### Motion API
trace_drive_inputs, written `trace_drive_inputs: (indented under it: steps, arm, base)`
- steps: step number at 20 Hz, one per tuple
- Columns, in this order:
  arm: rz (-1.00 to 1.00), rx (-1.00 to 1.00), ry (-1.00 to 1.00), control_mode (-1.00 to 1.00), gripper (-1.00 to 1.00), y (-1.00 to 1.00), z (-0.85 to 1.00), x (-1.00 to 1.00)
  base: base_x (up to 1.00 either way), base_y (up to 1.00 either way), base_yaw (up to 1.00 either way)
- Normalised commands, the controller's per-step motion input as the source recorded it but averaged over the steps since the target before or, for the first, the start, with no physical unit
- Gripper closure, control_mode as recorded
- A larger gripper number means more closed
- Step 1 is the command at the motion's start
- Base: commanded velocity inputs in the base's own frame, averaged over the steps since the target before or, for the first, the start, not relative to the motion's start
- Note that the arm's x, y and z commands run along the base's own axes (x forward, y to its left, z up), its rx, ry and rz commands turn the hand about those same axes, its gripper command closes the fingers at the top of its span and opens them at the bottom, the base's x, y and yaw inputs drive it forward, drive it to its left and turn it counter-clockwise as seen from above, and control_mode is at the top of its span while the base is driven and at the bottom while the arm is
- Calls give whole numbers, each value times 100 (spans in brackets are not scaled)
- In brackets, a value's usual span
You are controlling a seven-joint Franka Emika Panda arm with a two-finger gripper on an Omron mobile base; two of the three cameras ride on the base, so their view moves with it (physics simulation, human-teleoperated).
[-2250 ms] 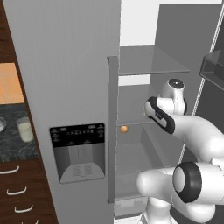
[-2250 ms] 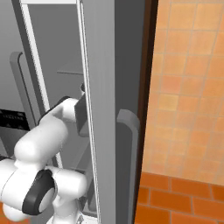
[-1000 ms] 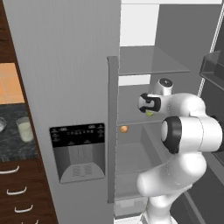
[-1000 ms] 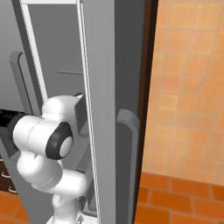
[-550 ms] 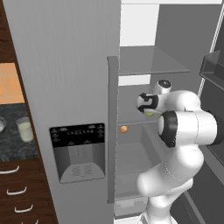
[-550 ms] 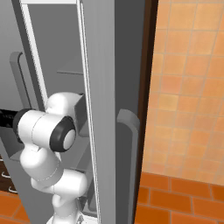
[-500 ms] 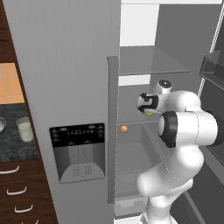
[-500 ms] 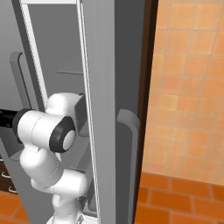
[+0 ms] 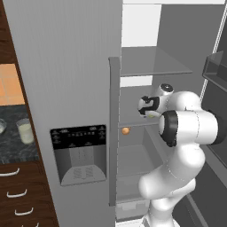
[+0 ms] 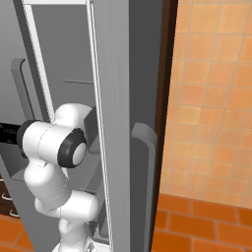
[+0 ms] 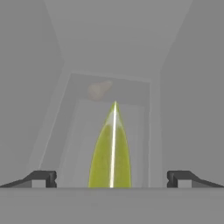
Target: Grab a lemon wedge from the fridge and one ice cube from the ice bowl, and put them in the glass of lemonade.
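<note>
My tool [image 11: 112, 178] was spread wide inside the fridge [image 9: 66, 66], its two dark tips standing far apart at either side of the hand view with the wedge [image 11: 110, 151] lying between them — not pinched, neither tip touching it. The wedge showed there as a yellow-green sliver with a pale ridge down its middle, its point aimed away from me along a grey shelf [image 11: 78, 131]. A blurred pale-orange blob [image 11: 99, 90] sat beyond it toward the back wall; I could not tell what it was from that view. From the left base view my hand [image 9: 149, 106] reached in at the level of the middle shelf, right of the long grey handle [image 9: 114, 128] of the shut door, and a bit of yellow-green showed just under it. A small orange fruit [image 9: 126, 131] lay lower and to the left, near the handle. The dispenser [image 9: 80, 153] sat in the shut door. Off to the left, on the dark tabletop [image 9: 13, 148], stood the glass [image 9: 25, 131] with its creamy liquid — well apart from the fridge interior — and the rim of the bowl [image 9: 1, 127] showed at the picture's edge beside it.
</note>
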Motion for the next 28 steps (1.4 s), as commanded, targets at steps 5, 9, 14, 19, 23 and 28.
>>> trace_drive_inputs:
  steps: [5, 9, 14, 19, 23, 28]
  arm:
    - [0, 0, 1, -100, 100, 0, -29, 0]
    - [0, 0, 1, -100, 100, 0, -30, 0]
    - [0, 0, 4, -100, 100, 0, -16, 0]
    - [0, 0, 3, -100, 100, 0, -3, 0]
    - [0, 0, -1, -100, 100, 0, 0, -39]
    - [0, 0, -5, -100, 100, 25, 29, -81]
  base:
    - [0, 0, 0]
    - [0, 0, 0]
    - [0, 0, 0]
    - [0, 0, 0]
    - [0, 0, 0]
    - [0, 0, 0]
